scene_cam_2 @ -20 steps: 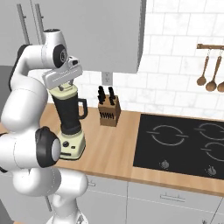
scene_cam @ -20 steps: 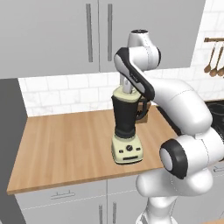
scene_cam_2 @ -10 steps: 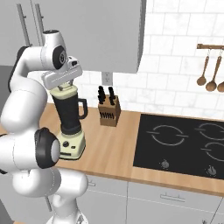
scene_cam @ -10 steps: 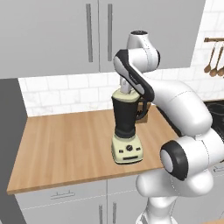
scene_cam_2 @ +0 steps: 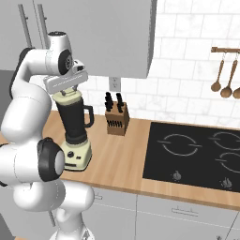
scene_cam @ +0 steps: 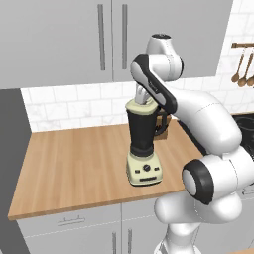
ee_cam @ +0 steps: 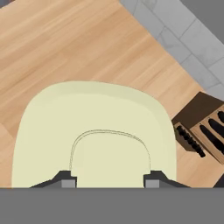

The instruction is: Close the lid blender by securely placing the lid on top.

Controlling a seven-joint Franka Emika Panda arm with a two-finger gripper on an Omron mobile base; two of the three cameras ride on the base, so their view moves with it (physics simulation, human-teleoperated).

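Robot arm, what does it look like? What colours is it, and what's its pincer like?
The arm is glossy white, made of fat rounded segments with dark, near-black rings at the joints. The hand is a flat pale grey-white bar. The pincer has two small dark finger tips with grey pads. No cables show.

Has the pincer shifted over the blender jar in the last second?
No. The pincer stays on the lid atop the blender, same place against the knife block.

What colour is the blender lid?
Pale cream-yellow, clearest on the lid in the hand view.
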